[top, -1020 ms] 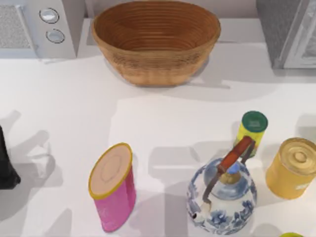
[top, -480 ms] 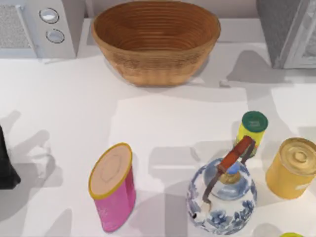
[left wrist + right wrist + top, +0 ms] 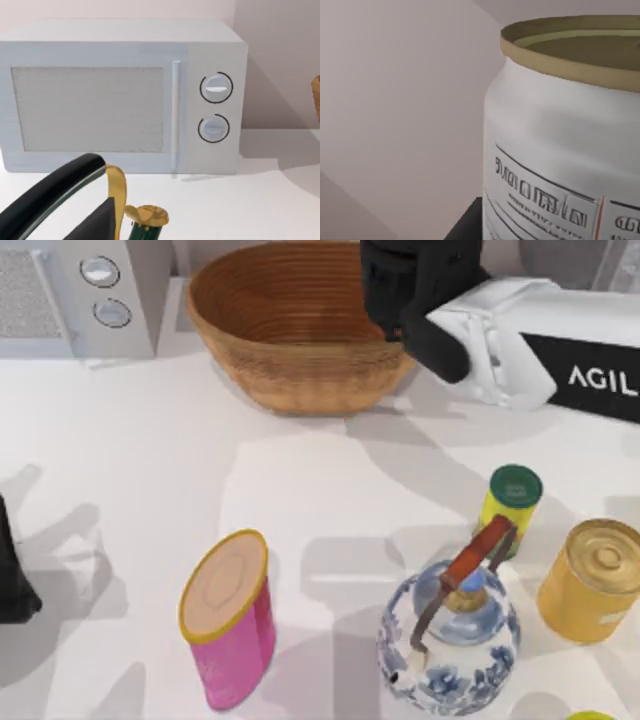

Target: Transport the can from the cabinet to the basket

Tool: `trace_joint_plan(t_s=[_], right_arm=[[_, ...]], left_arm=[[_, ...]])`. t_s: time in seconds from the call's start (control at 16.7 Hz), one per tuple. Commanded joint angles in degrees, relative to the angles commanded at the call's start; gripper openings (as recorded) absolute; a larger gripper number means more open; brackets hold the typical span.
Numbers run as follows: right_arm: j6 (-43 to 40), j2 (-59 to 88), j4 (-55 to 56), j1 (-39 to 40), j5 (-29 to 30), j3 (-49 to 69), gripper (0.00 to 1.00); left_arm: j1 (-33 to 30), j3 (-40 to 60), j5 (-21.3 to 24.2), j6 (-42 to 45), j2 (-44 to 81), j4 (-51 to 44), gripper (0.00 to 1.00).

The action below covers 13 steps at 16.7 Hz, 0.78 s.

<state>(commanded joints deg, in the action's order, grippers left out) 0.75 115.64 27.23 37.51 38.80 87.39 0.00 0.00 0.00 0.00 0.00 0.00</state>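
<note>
Can (image 3: 560, 150) riding close against right hand (image 3: 415, 290), seemingly gripped, hanging over basket (image 3: 290, 370) right rim. Doing it well: centring above bowl, lowering before letting go, keeping can upright. Fingers hiding can from above; wrist view showing it right alongside. Left arm parking at table's left edge, facing microwave (image 3: 125, 95).

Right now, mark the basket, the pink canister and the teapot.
basket (image 3: 262, 368): top view, outer woven wall at the front.
pink canister (image 3: 238, 650): top view, pink side wall.
teapot (image 3: 478, 665): top view, blue-and-white patterned body.
</note>
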Motion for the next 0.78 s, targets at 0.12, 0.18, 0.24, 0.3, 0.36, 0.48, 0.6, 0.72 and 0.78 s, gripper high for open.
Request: trace_joint_plan(t_s=[0.12, 0.18, 0.24, 0.3, 0.36, 0.48, 0.6, 0.72, 0.78], right_arm=[[0.1, 6.6, 1.6, 2.1, 2.2, 4.9, 0.00], [0.2, 8.9, 2.2, 2.9, 3.0, 6.8, 0.00], [0.2, 10.7, 2.7, 3.5, 3.6, 8.2, 0.00], [0.3, 11.8, 3.0, 3.9, 4.0, 9.1, 0.00], [0.3, 12.3, 3.2, 4.1, 4.2, 9.5, 0.00], [0.3, 12.3, 3.2, 4.1, 4.2, 9.5, 0.00], [0.4, 12.5, 3.0, 3.9, 4.0, 8.9, 0.00], [0.3, 13.5, 2.9, 3.5, 3.7, 10.0, 0.00], [0.3, 14.4, 2.8, 3.3, 3.4, 11.2, 0.00]], left_arm=[[0.0, 0.0, 0.0, 0.0, 0.0, 0.0, 1.00], [0.0, 0.0, 0.0, 0.0, 0.0, 0.0, 1.00], [0.0, 0.0, 0.0, 0.0, 0.0, 0.0, 1.00], [0.0, 0.0, 0.0, 0.0, 0.0, 0.0, 1.00], [0.0, 0.0, 0.0, 0.0, 0.0, 0.0, 1.00], [0.0, 0.0, 0.0, 0.0, 0.0, 0.0, 1.00], [0.0, 0.0, 0.0, 0.0, 0.0, 0.0, 1.00], [0.0, 0.0, 0.0, 0.0, 0.0, 0.0, 1.00], [0.0, 0.0, 0.0, 0.0, 0.0, 0.0, 1.00]])
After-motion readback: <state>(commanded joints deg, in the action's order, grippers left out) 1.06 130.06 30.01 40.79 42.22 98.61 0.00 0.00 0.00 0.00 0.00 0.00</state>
